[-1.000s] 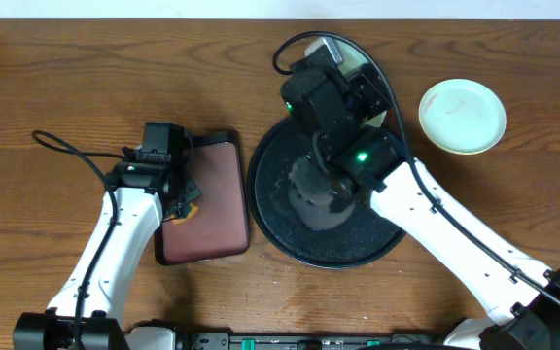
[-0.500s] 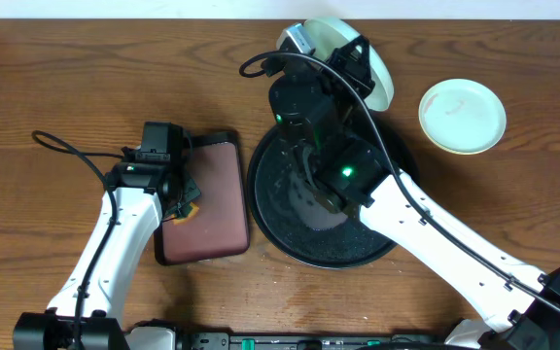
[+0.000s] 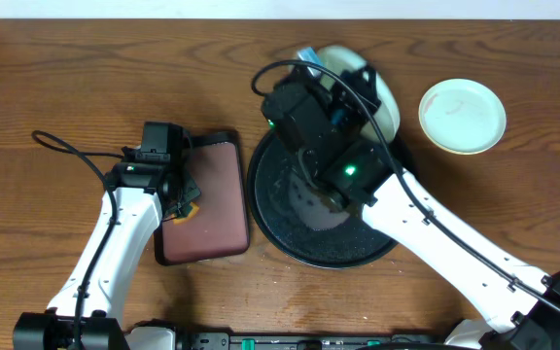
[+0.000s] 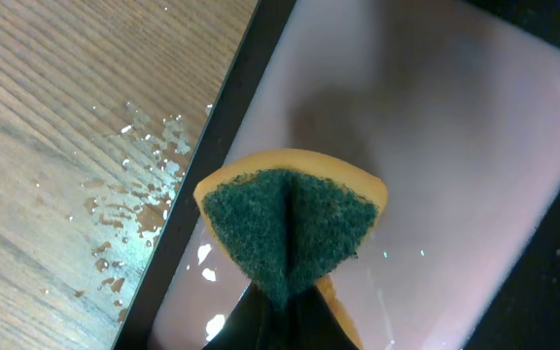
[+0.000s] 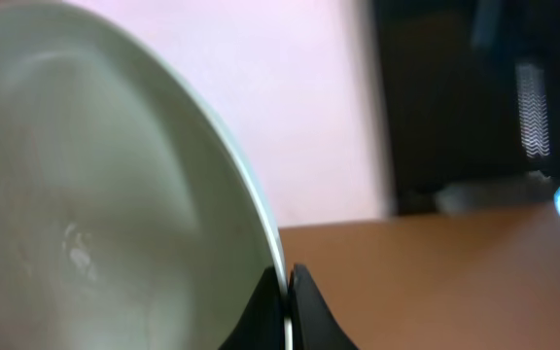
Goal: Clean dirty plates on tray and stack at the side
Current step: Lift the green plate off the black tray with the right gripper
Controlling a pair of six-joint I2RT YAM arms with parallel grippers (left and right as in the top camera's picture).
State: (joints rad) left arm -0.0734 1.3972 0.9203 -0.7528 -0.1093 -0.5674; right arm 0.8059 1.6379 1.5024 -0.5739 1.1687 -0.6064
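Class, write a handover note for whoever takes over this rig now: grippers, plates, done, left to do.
Left gripper: shut on the sponge above the maroon tray.
Right gripper: shut on a pale plate by its rim, tilted, over the black tray, far edge.
Done: a side plate rests on the table right of it; none shows on the tray.
Left: probably stack the held plate there.
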